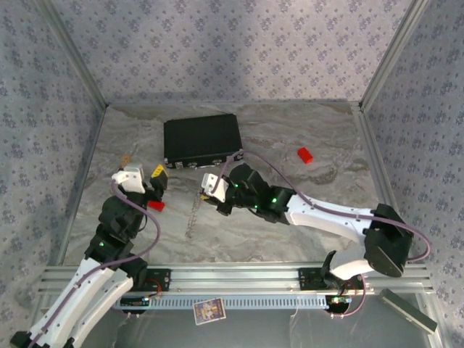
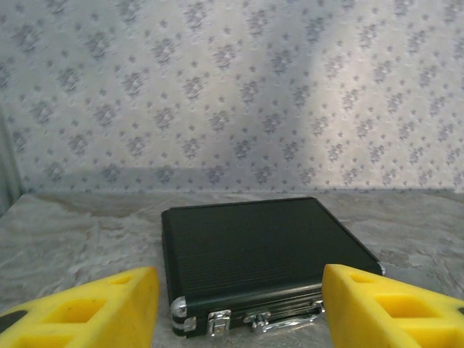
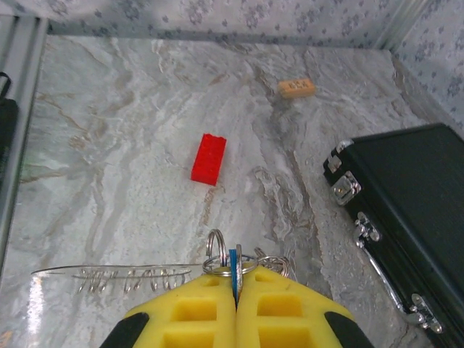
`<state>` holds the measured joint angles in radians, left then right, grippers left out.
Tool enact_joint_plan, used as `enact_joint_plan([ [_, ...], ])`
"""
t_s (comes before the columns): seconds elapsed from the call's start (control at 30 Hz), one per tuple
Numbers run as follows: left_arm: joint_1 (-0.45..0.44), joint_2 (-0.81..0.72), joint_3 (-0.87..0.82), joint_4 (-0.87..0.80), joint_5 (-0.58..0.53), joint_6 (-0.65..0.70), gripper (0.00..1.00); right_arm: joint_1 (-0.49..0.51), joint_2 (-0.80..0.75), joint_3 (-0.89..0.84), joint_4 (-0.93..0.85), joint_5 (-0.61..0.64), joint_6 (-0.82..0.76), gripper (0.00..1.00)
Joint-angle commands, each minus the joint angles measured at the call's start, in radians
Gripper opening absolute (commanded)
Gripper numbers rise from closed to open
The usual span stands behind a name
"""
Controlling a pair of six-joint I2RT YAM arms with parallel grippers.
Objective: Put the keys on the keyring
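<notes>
The left arm's yellow foam fingers point(image 2: 94, 312) are gaping wide, empty, facing the black hard case point(image 2: 254, 254). The right arm's yellow fingers point(image 3: 235, 308) are clamping the blue-headed key point(image 3: 233, 262) edge-on, the pale, chained keyring loop point(image 3: 109, 267) hanging from them. Threading has not started yet; the right arm is still carrying that loop through the air.

The black case point(image 2: 264, 250) lies close ahead of your left gripper point(image 2: 239, 301), flat on the table below it. A red block point(image 1: 156, 206) lies just beside that gripper. Right of the case the table point(image 1: 290, 130) is open, save for another red block point(image 1: 305, 154).
</notes>
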<state>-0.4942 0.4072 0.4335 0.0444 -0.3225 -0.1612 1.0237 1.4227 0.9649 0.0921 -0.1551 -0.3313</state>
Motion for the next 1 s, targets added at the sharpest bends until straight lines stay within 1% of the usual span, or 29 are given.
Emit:
enact_joint_plan([
  [0.0, 0.019, -0.004, 0.025, -0.063, 0.004, -0.095, 0.61, -0.012, 0.013, -0.024, 0.072, 0.045, 0.007, 0.00],
  [0.07, 0.020, -0.002, 0.015, -0.058, 0.009, -0.109, 0.61, -0.019, 0.005, -0.058, 0.033, 0.047, -0.007, 0.00],
  [0.23, 0.022, -0.001, 0.000, -0.048, 0.016, -0.139, 0.61, -0.027, -0.057, -0.125, -0.115, 0.005, -0.060, 0.00],
  [0.4, 0.022, 0.013, -0.013, -0.030, 0.014, -0.159, 0.61, -0.031, -0.082, -0.156, -0.273, 0.035, -0.094, 0.00],
  [0.53, 0.023, 0.038, -0.012, -0.019, 0.014, -0.168, 0.61, -0.024, -0.077, -0.176, -0.329, 0.059, -0.105, 0.00],
  [0.73, 0.025, 0.098, 0.002, -0.005, 0.024, -0.177, 0.61, 0.030, -0.014, -0.161, -0.437, 0.066, -0.159, 0.00],
  [0.97, 0.027, 0.154, 0.021, -0.006, 0.033, -0.178, 0.60, 0.107, 0.096, -0.105, -0.546, 0.179, -0.193, 0.00],
])
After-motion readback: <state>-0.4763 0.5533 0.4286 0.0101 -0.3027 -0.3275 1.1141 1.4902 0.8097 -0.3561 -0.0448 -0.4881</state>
